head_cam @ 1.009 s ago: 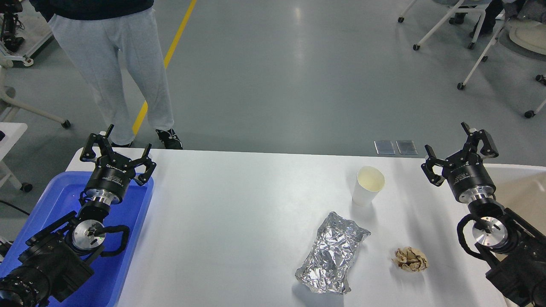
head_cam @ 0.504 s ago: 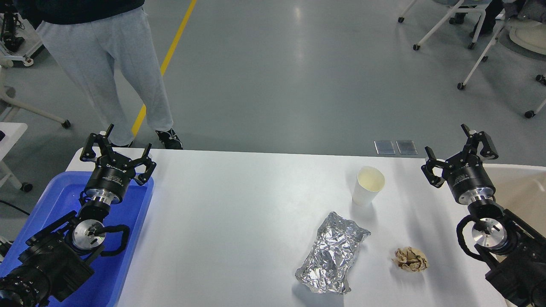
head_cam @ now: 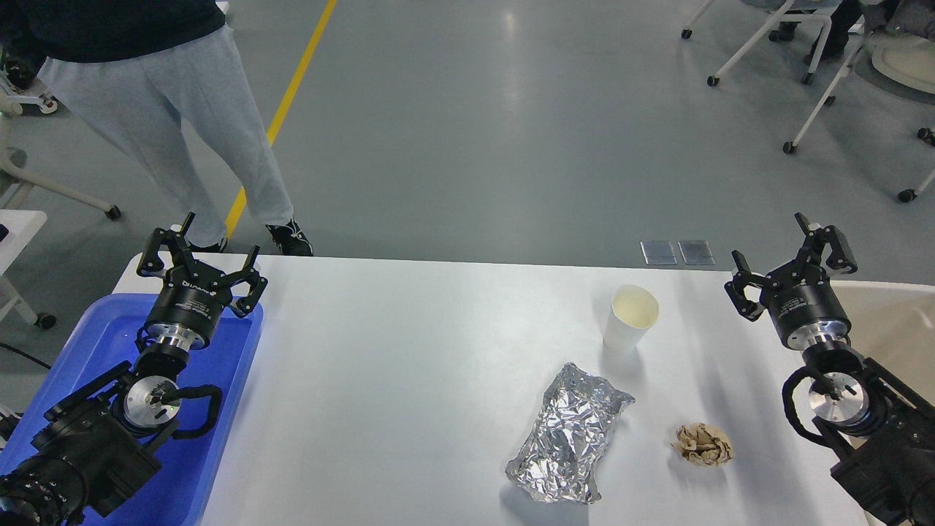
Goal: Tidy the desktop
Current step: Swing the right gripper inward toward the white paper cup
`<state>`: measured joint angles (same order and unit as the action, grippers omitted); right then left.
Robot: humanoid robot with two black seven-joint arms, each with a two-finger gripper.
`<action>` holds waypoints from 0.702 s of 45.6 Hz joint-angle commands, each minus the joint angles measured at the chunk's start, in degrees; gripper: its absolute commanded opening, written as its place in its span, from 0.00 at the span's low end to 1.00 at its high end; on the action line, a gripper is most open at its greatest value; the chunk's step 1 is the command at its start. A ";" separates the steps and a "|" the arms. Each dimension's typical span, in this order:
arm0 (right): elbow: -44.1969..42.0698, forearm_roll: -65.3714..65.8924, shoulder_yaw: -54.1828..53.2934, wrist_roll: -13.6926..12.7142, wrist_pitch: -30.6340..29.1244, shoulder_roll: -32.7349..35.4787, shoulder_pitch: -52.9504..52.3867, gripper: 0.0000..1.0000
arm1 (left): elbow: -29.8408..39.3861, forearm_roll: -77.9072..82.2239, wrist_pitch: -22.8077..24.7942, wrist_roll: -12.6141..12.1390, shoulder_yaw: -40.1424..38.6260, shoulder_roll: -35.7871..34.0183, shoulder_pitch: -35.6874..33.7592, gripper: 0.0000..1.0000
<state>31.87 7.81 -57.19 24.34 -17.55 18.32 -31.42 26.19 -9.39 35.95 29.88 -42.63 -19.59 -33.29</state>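
The desktop (head_cam: pixel 409 365) is a wide white tabletop. On its right half stand a white paper cup (head_cam: pixel 630 318), upright and empty-looking, a crumpled silver foil wrapper (head_cam: pixel 570 435) lying flat, and a small ball of crumpled brown paper (head_cam: pixel 703 444). My left gripper (head_cam: pixel 199 256) is open and empty above the far end of the blue tray, far from these items. My right gripper (head_cam: pixel 787 263) is open and empty, raised at the table's far right, to the right of the cup.
A blue plastic tray (head_cam: pixel 219 438) sits at the table's left edge under my left arm. A beige bin (head_cam: pixel 895 329) is at the right edge. A person in grey trousers (head_cam: pixel 182 131) stands beyond the table's far left corner. Wheeled chairs stand far right.
My right gripper has shifted very slightly to the right. The person behind the table has leaned a little to the left. The items on the desktop have not moved.
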 commanded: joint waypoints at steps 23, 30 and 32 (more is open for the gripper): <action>1.52 0.01 0.85 -0.08 3.75 1.98 0.49 1.00 | 0.00 -0.02 0.09 0.00 0.00 -0.01 -0.11 1.00; 5.64 4.13 5.14 -0.79 5.24 5.66 -0.04 1.00 | 0.00 0.07 0.09 0.00 0.00 -0.01 -0.11 1.00; 7.41 7.90 9.26 -0.79 5.42 7.77 -0.39 1.00 | 0.09 -0.02 0.09 0.00 0.00 -0.01 -0.11 1.00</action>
<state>34.07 8.68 -55.76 24.00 -13.61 20.72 -31.18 26.23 -9.40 36.04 29.88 -42.63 -19.61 -33.39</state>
